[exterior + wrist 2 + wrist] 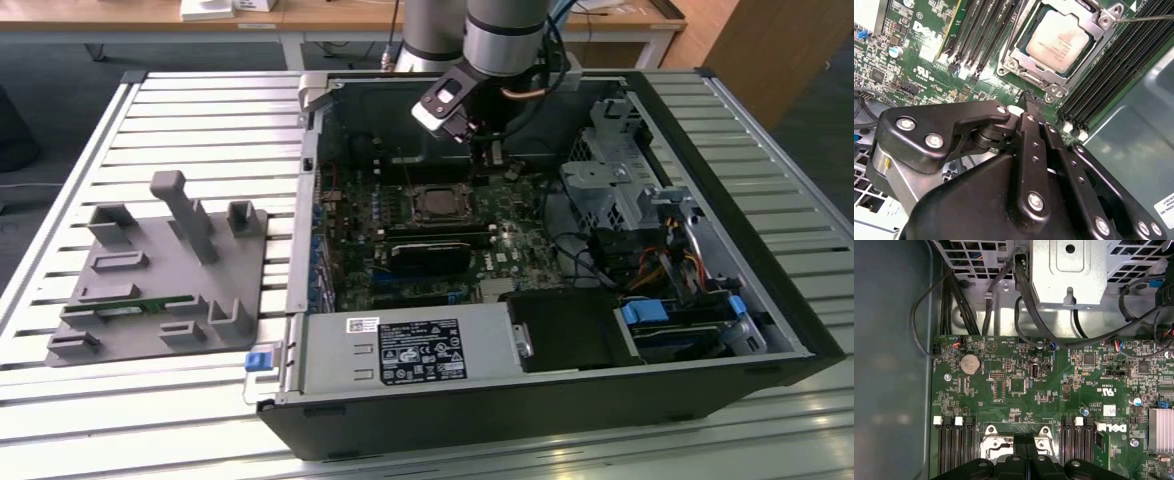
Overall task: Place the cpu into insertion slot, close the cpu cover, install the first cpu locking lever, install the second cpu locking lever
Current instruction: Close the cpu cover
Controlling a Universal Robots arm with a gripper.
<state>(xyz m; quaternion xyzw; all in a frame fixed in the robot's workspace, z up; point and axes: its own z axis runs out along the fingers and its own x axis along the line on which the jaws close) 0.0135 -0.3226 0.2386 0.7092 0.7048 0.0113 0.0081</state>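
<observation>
End effector (1032, 97) black, closed, holding nothing, near silvery square cpu cover (1097, 42) framing dull-grey cpu (1061, 37).

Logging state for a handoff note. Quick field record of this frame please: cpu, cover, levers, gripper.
cpu: the cpu is seated, its metal top showing through the cover's cut-out
cover: the cpu cover is down flat around the chip
lever: a thin wire lever runs out from one cover corner; cannot tell if it is latched
gripper: the gripper is shut and holds nothing, tips just off a cover corner; cannot tell if they touch it
base: green motherboard inside the open computer case
</observation>
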